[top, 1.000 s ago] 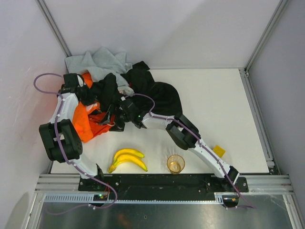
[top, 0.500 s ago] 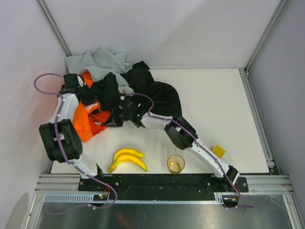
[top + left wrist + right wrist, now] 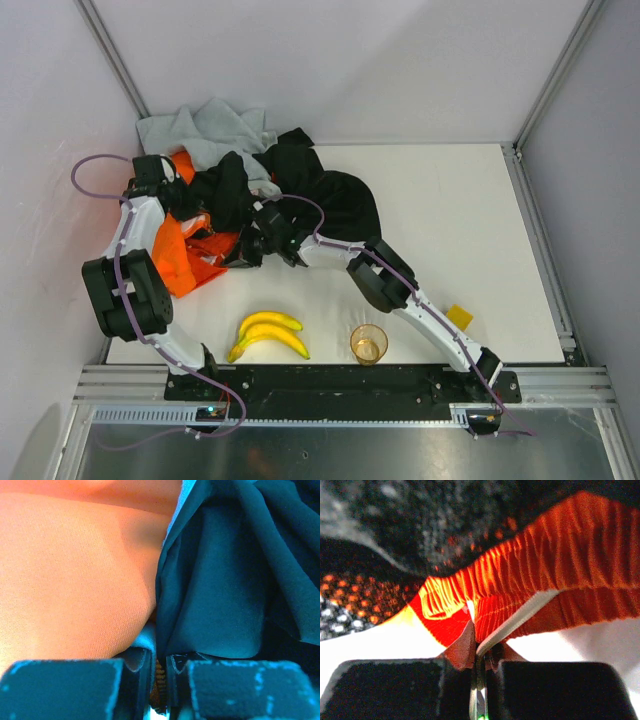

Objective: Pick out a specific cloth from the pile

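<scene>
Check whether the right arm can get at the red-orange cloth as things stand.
Probably yes: the right tool is shut on the cloth's ribbed, white-trimmed hem at the pile's near edge, with black cloth covering part of that hem. The black garment lies beyond it.

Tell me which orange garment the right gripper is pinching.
The darker red-orange cloth with the white trim, its gathered edge clamped in the right gripper; the paler, plain orange garment lies by the left arm.
</scene>
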You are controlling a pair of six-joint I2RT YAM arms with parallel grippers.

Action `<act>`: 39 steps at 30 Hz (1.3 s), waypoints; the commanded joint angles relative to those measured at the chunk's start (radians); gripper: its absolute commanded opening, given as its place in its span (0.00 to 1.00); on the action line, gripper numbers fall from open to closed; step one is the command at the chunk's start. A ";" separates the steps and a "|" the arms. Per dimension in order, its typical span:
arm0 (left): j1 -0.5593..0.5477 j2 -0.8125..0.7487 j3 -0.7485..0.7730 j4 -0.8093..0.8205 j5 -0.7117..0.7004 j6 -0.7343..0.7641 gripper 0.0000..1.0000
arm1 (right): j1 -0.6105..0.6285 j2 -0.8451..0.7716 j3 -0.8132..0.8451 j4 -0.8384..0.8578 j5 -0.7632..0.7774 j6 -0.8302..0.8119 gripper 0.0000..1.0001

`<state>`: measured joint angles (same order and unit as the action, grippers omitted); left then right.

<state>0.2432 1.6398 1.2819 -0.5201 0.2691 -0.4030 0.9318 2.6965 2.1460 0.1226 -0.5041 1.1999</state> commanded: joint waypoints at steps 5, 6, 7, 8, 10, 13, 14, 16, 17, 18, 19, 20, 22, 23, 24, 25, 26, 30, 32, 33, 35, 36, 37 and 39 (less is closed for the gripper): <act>0.005 -0.013 0.005 0.150 0.040 -0.024 0.01 | -0.015 -0.201 -0.107 -0.096 0.016 -0.137 0.00; 0.005 -0.012 0.005 0.149 0.039 -0.025 0.01 | -0.014 -0.221 -0.115 -0.107 0.021 -0.159 0.00; 0.005 -0.012 0.005 0.150 0.039 -0.025 0.01 | -0.014 -0.238 -0.124 -0.129 0.030 -0.174 0.00; 0.005 -0.012 0.004 0.149 0.038 -0.025 0.01 | -0.014 -0.257 -0.132 -0.150 0.037 -0.193 0.00; 0.005 -0.009 0.004 0.151 0.037 -0.025 0.01 | -0.012 -0.296 -0.148 -0.184 0.054 -0.227 0.00; 0.005 -0.006 0.004 0.151 0.036 -0.025 0.01 | -0.013 -0.353 -0.186 -0.217 0.080 -0.266 0.00; 0.005 -0.005 0.004 0.151 0.036 -0.025 0.01 | -0.013 -0.376 -0.204 -0.222 0.088 -0.277 0.00; 0.005 -0.004 0.003 0.151 0.036 -0.025 0.01 | -0.014 -0.419 -0.234 -0.230 0.101 -0.297 0.00; 0.006 -0.004 0.003 0.151 0.036 -0.025 0.01 | -0.015 -0.441 -0.247 -0.235 0.107 -0.307 0.00; 0.006 -0.004 0.003 0.151 0.036 -0.025 0.01 | -0.015 -0.457 -0.258 -0.241 0.113 -0.314 0.00; 0.005 -0.004 0.003 0.151 0.035 -0.025 0.01 | -0.016 -0.476 -0.266 -0.251 0.118 -0.320 0.00; 0.005 -0.003 0.004 0.151 0.035 -0.025 0.01 | -0.018 -0.490 -0.274 -0.260 0.122 -0.327 0.00; 0.005 -0.004 0.003 0.151 0.035 -0.024 0.01 | -0.018 -0.521 -0.279 -0.278 0.128 -0.343 0.00; 0.006 -0.004 0.003 0.151 0.036 -0.025 0.01 | -0.018 -0.537 -0.280 -0.288 0.131 -0.351 0.00; 0.006 -0.004 0.004 0.151 0.036 -0.025 0.01 | -0.019 -0.549 -0.280 -0.296 0.133 -0.358 0.00; 0.005 -0.003 0.004 0.152 0.036 -0.025 0.01 | -0.020 -0.564 -0.280 -0.307 0.135 -0.365 0.00; 0.005 -0.004 0.004 0.151 0.036 -0.024 0.01 | -0.019 -0.575 -0.279 -0.314 0.140 -0.372 0.00; 0.005 -0.003 0.006 0.151 0.035 -0.023 0.01 | -0.022 -0.629 -0.278 -0.346 0.159 -0.396 0.00; 0.006 -0.003 0.006 0.151 0.035 -0.023 0.01 | -0.024 -0.659 -0.278 -0.359 0.172 -0.405 0.00; 0.007 -0.003 0.007 0.151 0.035 -0.023 0.01 | -0.024 -0.672 -0.279 -0.364 0.178 -0.411 0.00; 0.008 -0.004 0.006 0.152 0.035 -0.023 0.01 | -0.024 -0.698 -0.281 -0.374 0.186 -0.419 0.00; 0.009 -0.004 0.006 0.151 0.036 -0.023 0.01 | -0.025 -0.713 -0.281 -0.376 0.189 -0.421 0.00; 0.009 -0.003 0.006 0.151 0.038 -0.023 0.01 | -0.026 -0.723 -0.282 -0.379 0.190 -0.423 0.00; 0.010 -0.002 0.007 0.151 0.039 -0.025 0.01 | -0.028 -0.745 -0.283 -0.383 0.191 -0.427 0.00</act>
<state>0.2455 1.6402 1.2770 -0.4953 0.2848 -0.4110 0.9100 2.0853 1.8469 -0.2829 -0.3134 0.8005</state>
